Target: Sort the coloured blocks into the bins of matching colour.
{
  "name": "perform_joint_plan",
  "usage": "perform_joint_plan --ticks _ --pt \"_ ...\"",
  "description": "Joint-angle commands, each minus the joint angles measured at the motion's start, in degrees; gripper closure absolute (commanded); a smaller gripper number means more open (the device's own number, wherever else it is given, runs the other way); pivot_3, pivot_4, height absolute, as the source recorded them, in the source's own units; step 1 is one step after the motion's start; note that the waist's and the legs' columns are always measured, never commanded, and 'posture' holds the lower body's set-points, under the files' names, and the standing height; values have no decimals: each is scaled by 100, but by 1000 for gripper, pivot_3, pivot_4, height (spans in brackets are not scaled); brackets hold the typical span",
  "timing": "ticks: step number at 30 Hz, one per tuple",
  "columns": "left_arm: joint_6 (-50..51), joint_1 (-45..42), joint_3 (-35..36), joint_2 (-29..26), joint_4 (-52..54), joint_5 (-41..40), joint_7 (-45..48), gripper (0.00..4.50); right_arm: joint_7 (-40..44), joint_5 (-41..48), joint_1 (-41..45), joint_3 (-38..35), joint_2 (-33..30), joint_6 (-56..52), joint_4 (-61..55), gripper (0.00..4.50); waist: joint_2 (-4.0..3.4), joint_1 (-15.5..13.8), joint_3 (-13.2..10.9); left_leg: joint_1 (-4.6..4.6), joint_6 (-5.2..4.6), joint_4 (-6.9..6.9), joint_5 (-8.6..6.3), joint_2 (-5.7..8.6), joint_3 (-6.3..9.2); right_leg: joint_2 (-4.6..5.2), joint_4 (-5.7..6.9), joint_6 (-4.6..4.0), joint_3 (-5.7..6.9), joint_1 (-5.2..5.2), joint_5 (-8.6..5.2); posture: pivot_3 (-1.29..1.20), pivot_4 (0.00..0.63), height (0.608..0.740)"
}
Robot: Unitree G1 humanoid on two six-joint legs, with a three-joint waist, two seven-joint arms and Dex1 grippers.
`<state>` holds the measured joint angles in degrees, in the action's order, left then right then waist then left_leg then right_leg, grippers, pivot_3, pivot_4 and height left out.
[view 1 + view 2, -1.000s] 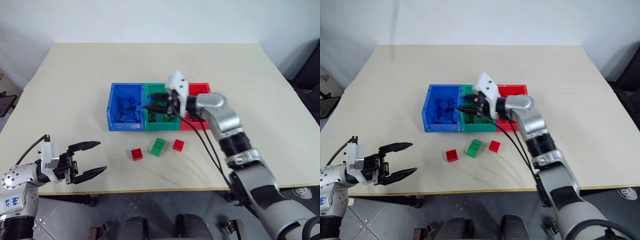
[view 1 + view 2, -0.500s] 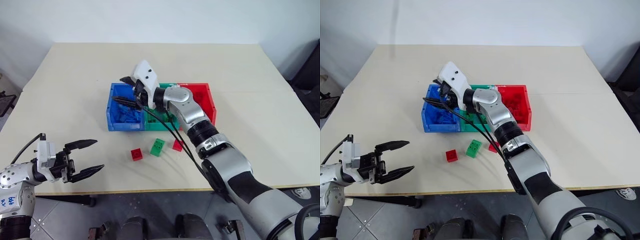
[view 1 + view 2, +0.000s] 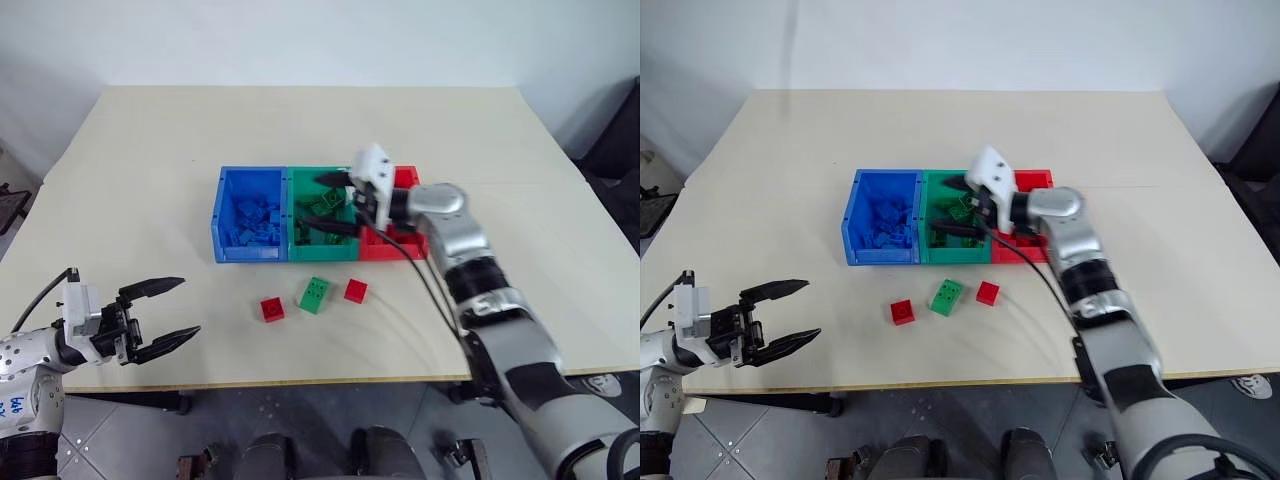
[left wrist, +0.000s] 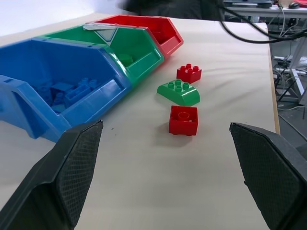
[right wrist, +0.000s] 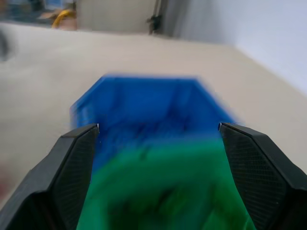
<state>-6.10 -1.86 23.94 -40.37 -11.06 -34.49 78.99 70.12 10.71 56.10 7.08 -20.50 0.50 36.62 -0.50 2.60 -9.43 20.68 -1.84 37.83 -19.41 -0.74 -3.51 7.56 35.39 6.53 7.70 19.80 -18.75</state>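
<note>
Three bricks lie on the table in front of the bins: a red brick (image 3: 271,309), a larger green brick (image 3: 316,294) and a second red brick (image 3: 356,290). The blue bin (image 3: 250,250), green bin (image 3: 322,254) and red bin (image 3: 404,178) stand joined in a row; blue and green pieces lie in the first two. My right gripper (image 3: 310,204) hovers open over the green bin, pointing toward the blue one, nothing between its fingers (image 5: 76,167). My left gripper (image 3: 188,306) is open and empty over the table's near left corner, facing the bricks (image 4: 183,120).
The beige table (image 3: 150,170) stretches wide around the bins. Black cables (image 3: 420,280) hang from my right forearm over the red bin's front and the table beside the right-hand red brick.
My right gripper, shut a second ago, swung left over the blue bin and opened, then came back right over the green bin. The left gripper drifted slightly left and the three bricks stayed put.
</note>
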Motion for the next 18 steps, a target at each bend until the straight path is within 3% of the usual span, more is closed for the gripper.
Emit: perform_joint_plan --ticks 1,4,10,18 --pt "-116 44 147 -61 -118 -63 96 0 1035 443 -560 -208 -871 -470 -830 346 0 -28 -1 0 -1 0 0 0 0 0 -18 0 1 -8 0 0 150 740" --pt "-135 60 124 -40 -97 -33 80 0 1770 728 -1201 -479 -1735 -393 -1208 346 -4 -75 -6 4 -1 -1 -1 -2 -8 0 -61 0 2 -19 0 0 150 740" --pt "-137 36 3 69 1 -4 -7 0 2232 1106 -2087 -882 -2928 -84 -1142 346 -8 -96 -8 3 0 -2 -1 -6 -24 2 -92 1 4 -27 0 0 150 740" --pt "-150 -83 -104 100 -47 5 14 0 2238 1325 -2856 -1035 -3808 82 -1121 346 -8 -102 -8 2 0 -3 -1 -9 -35 2 -103 1 5 -31 0 0 150 740"
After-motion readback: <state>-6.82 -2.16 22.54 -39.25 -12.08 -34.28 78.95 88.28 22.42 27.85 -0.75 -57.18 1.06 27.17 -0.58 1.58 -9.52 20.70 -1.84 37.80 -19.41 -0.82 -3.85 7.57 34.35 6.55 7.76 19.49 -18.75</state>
